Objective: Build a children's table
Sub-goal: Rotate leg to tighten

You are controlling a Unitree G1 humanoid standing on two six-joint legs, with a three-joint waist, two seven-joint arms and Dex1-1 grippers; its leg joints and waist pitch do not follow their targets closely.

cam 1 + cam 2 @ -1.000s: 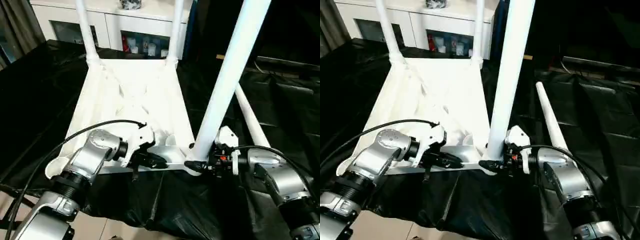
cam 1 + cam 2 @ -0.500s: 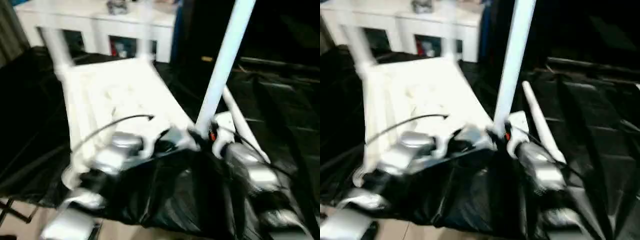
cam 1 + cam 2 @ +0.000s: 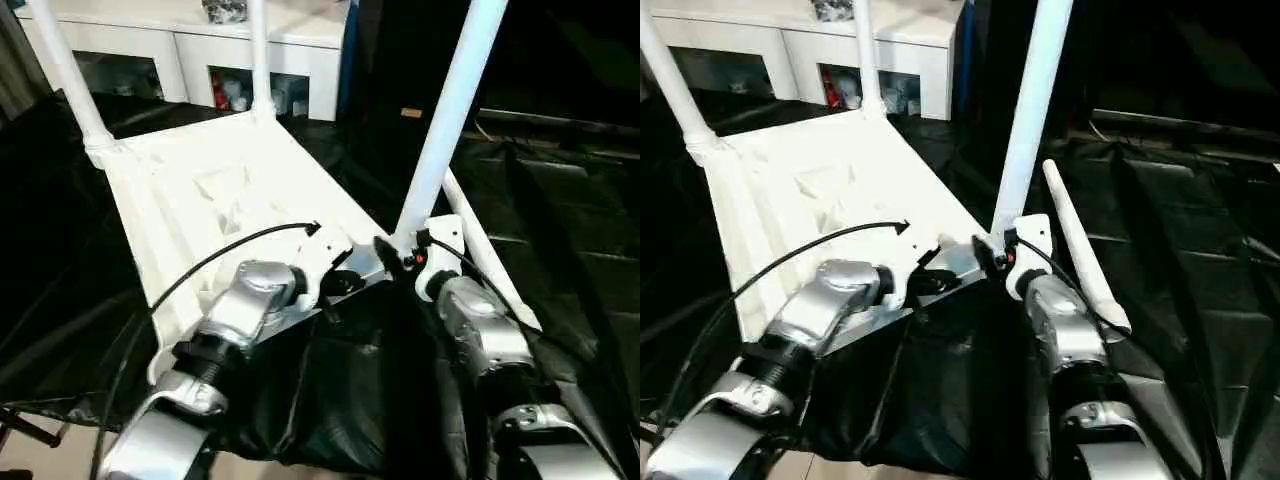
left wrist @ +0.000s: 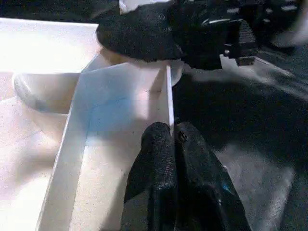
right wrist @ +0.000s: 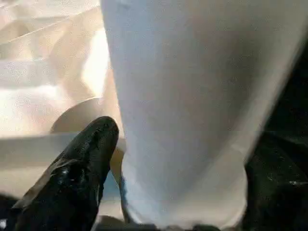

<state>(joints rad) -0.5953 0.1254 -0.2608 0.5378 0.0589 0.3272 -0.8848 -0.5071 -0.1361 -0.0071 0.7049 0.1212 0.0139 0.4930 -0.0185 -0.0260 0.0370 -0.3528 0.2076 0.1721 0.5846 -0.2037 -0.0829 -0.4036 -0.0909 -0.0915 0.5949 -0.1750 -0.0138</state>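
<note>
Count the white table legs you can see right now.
4: two upright in the far corners, one at the near right corner by the right gripper, one loose on the black sheet.

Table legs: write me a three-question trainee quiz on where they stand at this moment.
1. How many legs stand upright on the tabletop?
2. Where is the loose leg? A: lying on the black sheet, right of the tabletop. B: on the cabinet. C: held in the left gripper.
3. True or false: the left gripper is open.
Key: 1 three; 2 A; 3 false.
</note>
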